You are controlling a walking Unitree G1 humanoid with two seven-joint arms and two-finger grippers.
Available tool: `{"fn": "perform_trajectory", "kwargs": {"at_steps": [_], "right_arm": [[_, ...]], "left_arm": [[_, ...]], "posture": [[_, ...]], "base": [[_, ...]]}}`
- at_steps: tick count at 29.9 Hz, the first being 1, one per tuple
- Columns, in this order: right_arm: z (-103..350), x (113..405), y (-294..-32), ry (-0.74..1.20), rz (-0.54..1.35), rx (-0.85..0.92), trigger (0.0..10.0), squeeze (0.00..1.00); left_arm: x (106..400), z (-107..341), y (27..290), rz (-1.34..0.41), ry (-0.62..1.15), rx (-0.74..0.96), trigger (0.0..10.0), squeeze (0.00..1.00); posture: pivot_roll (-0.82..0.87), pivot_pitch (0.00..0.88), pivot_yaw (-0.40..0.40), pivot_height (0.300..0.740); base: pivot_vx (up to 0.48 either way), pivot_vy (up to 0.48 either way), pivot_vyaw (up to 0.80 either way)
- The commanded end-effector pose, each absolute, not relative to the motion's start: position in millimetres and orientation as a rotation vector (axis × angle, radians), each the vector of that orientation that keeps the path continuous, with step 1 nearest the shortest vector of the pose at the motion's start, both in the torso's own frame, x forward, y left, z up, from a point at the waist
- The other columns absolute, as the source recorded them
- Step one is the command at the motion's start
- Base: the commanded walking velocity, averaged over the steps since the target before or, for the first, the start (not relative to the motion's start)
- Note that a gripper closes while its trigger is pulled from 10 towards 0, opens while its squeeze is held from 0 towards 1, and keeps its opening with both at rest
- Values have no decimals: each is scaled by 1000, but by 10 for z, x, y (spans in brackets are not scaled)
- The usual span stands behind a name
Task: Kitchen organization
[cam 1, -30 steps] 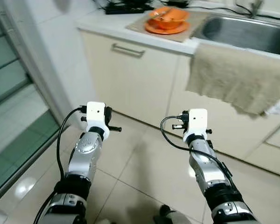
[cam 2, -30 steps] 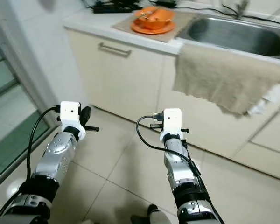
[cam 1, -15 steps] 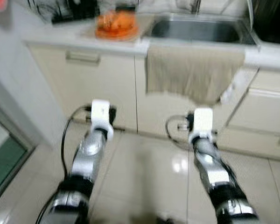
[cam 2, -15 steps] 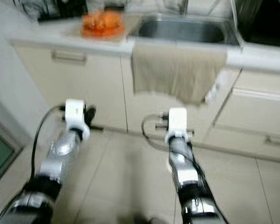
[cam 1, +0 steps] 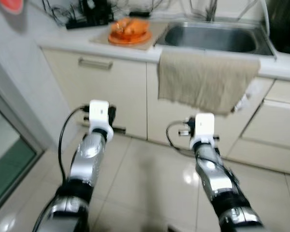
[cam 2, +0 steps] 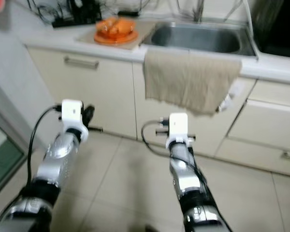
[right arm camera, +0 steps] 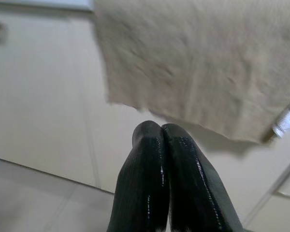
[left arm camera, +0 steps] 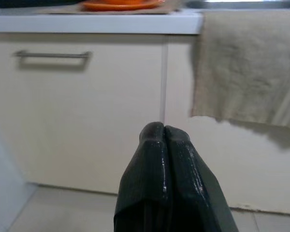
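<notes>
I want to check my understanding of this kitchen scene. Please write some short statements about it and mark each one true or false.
1. A beige towel hangs over the counter edge in front of the sink. True.
2. The orange dishes sit inside the sink. False: they sit on a mat on the counter, beside the sink.
3. The left gripper is shut and holds nothing. True.
4. The right gripper clamps the towel. False: it is shut and empty, apart from the towel.
</notes>
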State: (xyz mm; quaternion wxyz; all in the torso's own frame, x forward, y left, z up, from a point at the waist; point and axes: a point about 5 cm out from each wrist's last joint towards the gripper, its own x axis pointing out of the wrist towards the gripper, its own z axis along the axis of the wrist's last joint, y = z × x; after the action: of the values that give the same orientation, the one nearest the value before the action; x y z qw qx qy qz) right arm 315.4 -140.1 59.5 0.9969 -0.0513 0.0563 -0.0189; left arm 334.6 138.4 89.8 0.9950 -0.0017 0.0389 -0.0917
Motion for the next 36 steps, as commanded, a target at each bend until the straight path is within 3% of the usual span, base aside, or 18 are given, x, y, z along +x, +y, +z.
{"fn": "perform_trajectory", "kwargs": {"at_steps": [1, 9, 18, 26, 36], "right_arm": [[643, 3191, -1335, 96, -27, -99, 10000, 0], [987, 3248, -1372, -103, -42, -160, 10000, 0], [1174, 3286, -1407, -182, -62, -164, 10000, 0], [1315, 3256, -1309, -259, -27, -183, 10000, 0], [1136, 3259, -1413, -133, -80, -128, 10000, 0]], "left_arm": [[3376, 966, 1463, -170, 54, 18, 10000, 0], [3443, 1247, 1434, -157, -81, 23, 10000, 0], [3482, 1381, 1372, -192, -122, 34, 10000, 0], [3476, 1404, 1314, -213, -123, 38, 10000, 0], [3496, 1396, 1265, -247, -94, 58, 10000, 0]], "posture": [[-33, 0, 61, 740], [-38, 0, 61, 740], [-38, 0, 59, 740], [-38, 0, 61, 740], [-45, 0, 67, 740]], "base": [[480, 0, 0], [479, 0, 0], [472, 0, 0], [0, 0, 0], [0, 0, 0]]}}
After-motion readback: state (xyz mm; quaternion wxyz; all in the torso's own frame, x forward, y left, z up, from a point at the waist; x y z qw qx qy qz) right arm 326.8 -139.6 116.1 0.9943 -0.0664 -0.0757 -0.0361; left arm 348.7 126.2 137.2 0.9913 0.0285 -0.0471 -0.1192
